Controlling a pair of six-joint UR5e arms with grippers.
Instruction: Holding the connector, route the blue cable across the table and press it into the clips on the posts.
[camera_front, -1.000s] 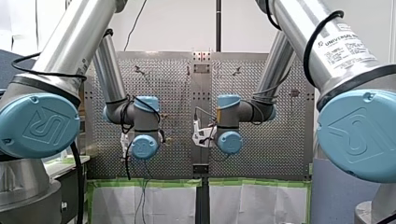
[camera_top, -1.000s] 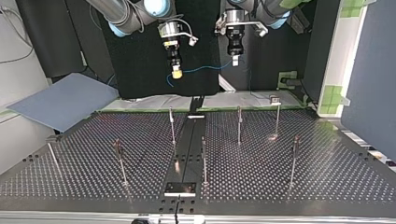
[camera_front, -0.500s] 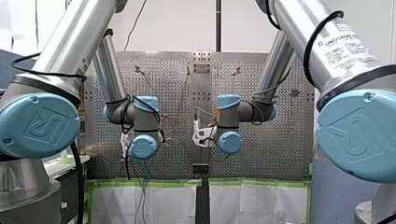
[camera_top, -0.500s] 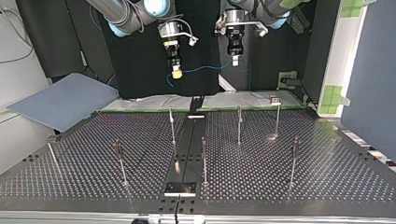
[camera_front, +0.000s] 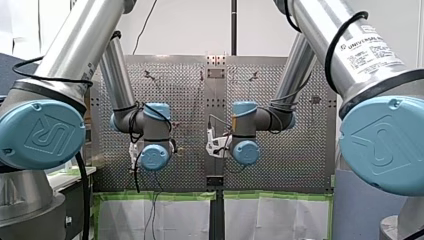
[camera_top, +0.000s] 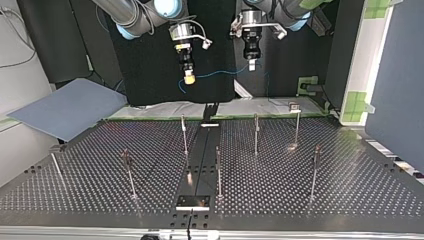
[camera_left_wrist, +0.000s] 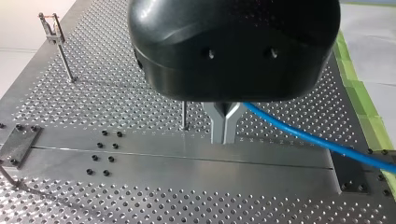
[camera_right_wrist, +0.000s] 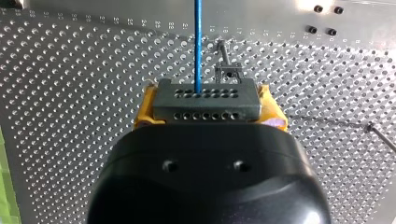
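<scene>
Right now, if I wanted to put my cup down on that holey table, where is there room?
In the top view, the widest bare patches are the table's near right corner, outside the rightmost post, and the stretch between the leaning thin post and the next post. Around the central strip, posts crowd together.

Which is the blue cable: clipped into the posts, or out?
Out. The cable spans the air from the connector in my right gripper to my left gripper, clear of the posts.
</scene>
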